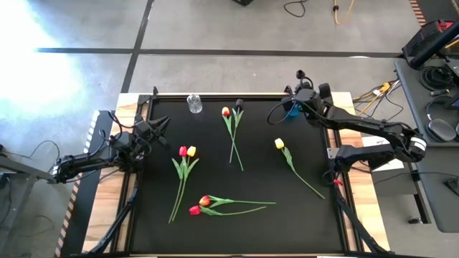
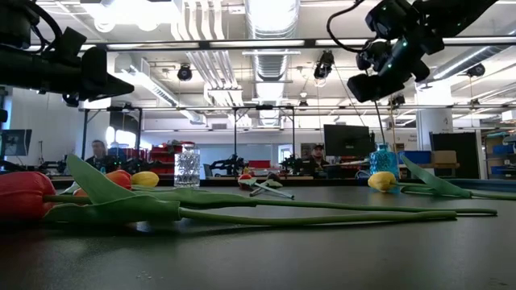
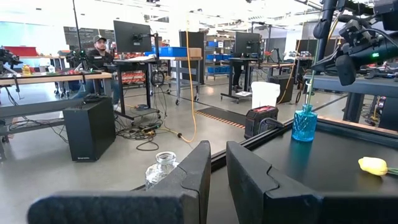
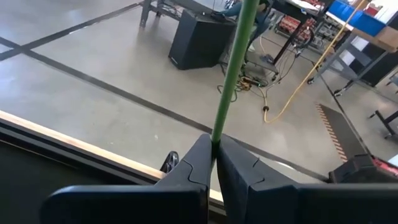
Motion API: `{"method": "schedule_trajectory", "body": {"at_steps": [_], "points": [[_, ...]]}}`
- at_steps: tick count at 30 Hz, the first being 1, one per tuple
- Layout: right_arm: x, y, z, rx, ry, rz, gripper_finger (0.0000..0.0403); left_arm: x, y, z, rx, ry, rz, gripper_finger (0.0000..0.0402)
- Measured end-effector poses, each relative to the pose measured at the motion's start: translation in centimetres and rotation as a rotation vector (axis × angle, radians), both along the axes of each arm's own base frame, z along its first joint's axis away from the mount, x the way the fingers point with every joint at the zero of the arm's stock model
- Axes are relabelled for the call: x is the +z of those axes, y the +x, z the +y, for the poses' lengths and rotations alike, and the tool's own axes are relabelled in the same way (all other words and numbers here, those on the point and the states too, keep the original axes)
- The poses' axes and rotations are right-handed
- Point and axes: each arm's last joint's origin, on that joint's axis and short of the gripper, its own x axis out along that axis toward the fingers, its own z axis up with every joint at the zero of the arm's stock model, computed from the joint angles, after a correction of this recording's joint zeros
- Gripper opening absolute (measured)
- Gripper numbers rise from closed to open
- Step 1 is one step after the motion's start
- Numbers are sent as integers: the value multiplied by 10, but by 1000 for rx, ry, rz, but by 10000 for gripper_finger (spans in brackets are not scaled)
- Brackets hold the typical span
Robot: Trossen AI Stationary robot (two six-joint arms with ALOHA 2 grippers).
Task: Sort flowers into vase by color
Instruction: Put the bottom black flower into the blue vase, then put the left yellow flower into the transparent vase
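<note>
While the right gripper (image 4: 214, 163) pinches a thin green stem (image 4: 233, 68), the light, bendable tulip wants a gentle mid-stem hold.

On the tabletop (image 1: 301, 215), a small glass vase (image 1: 194, 103) stands at the back edge. To its right lie two flowers (image 1: 232, 129) with their stems crossed. Farther right stands another vase (image 1: 289, 109), under the right gripper (image 1: 287, 107). In front of the glass vase lie two more flowers (image 1: 183, 172).
</note>
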Motion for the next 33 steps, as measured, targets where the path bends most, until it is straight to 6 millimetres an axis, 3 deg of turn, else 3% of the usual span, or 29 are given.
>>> {"method": "schedule_trajectory", "body": {"at_steps": [10, 22, 27, 33], "points": [[-6, 0, 0, -11, 24, 18, 22, 0, 0, 0, 0, 0, 0, 38], [12, 3, -2, -11, 5, 14, 167, 0, 0, 0, 0, 0, 0, 38], [24, 1, 0, -21, 59, 42, 193, 0, 0, 0, 0, 0, 0, 38], [38, -6, 6, -16, 194, 73, 195, 0, 0, 0, 0, 0, 0, 38]]}}
